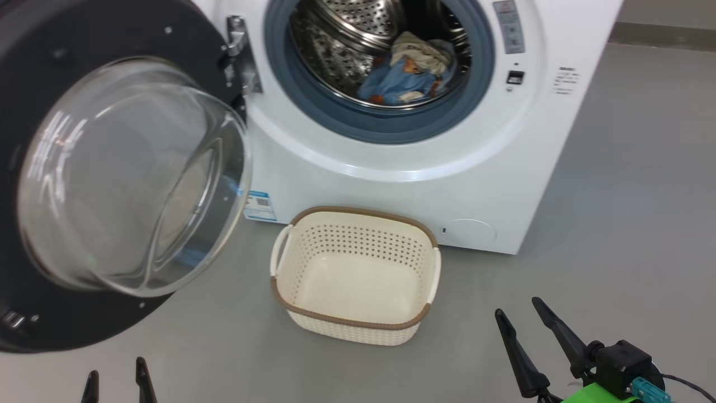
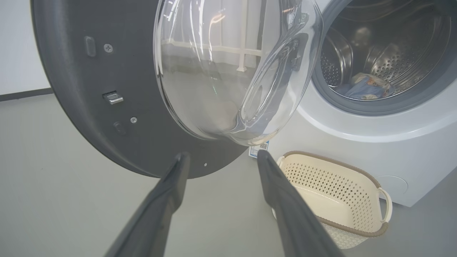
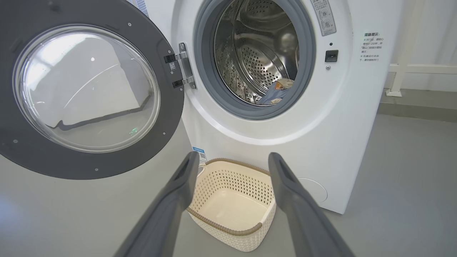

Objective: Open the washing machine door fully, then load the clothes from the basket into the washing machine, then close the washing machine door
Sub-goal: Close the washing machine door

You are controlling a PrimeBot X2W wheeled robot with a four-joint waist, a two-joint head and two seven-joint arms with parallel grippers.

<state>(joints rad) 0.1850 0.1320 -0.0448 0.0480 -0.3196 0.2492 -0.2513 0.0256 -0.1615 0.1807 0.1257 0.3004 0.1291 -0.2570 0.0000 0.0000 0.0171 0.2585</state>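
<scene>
Basket (image 1: pixel 358 246) empty, your left claw (image 1: pixel 116 366) and right claw (image 1: pixel 516 305) wide open holding nothing: push the door (image 1: pixel 72 327) at frame left by its dark rim till it latches.

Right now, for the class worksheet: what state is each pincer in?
The left pincer, two long dark fingers: open, holding nothing.
The right pincer, two long dark fingers: open, holding nothing.

Smooth grey floor (image 1: pixel 643 168) meets a white wall (image 2: pixel 18 43).

Bright, even light; reflections glare on the washing machine door (image 1: pixel 128 173).
</scene>
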